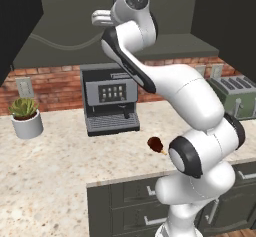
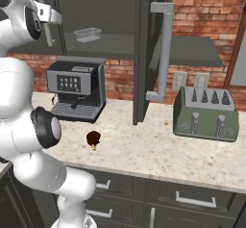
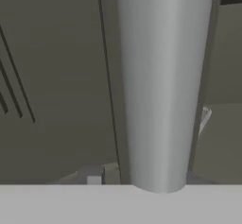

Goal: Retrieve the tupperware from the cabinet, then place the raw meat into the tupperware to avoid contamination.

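Two doors belong to the cabinet [image 2: 115,34]: the right one [image 2: 149,49] hangs open with its bar handle [image 2: 163,54] facing out, and the left door's handle [image 3: 160,86] looms close ahead in the hand view. On the shelf inside sits the tupperware [image 2: 88,34]. Below, on the counter [image 2: 158,150], stand a coffee machine [image 2: 77,90] and a toaster [image 2: 206,111]. Raw meat [image 2: 93,138] lies in front of the coffee machine, near the counter edge. Whether the gripper's fingers are spread or pressed on the handle, I cannot tell.

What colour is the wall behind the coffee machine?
The wall is red-brown brick with pale mortar lines; the right base view shows it best.
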Tool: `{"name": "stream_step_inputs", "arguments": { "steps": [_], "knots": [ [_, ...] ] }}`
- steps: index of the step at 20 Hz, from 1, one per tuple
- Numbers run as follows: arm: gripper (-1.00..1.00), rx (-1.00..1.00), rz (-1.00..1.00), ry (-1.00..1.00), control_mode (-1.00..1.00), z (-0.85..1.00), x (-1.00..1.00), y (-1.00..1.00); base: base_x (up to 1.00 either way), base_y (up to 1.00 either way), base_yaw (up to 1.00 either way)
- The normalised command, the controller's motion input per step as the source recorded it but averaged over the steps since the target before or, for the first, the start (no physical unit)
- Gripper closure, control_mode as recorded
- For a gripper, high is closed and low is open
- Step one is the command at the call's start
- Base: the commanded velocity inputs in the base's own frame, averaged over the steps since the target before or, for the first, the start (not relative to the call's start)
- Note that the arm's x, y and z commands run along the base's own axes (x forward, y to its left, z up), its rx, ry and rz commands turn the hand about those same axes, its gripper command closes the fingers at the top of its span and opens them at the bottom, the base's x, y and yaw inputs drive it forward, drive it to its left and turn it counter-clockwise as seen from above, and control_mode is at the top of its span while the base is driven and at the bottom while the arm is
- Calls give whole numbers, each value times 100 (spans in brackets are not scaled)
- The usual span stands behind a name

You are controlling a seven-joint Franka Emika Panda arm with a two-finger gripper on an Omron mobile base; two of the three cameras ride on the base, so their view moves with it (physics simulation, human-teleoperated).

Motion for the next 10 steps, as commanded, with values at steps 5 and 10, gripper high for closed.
{"name": "stream_step_inputs", "arguments": {
  "steps": [5, 10],
  "knots": [
    [100, 0, 0, 3, -100, -1, 5, 18, 0, 0, 0],
    [100, -2, -4, 15, -100, 0, -2, 45, 0, 0, 0]
  ]
}}
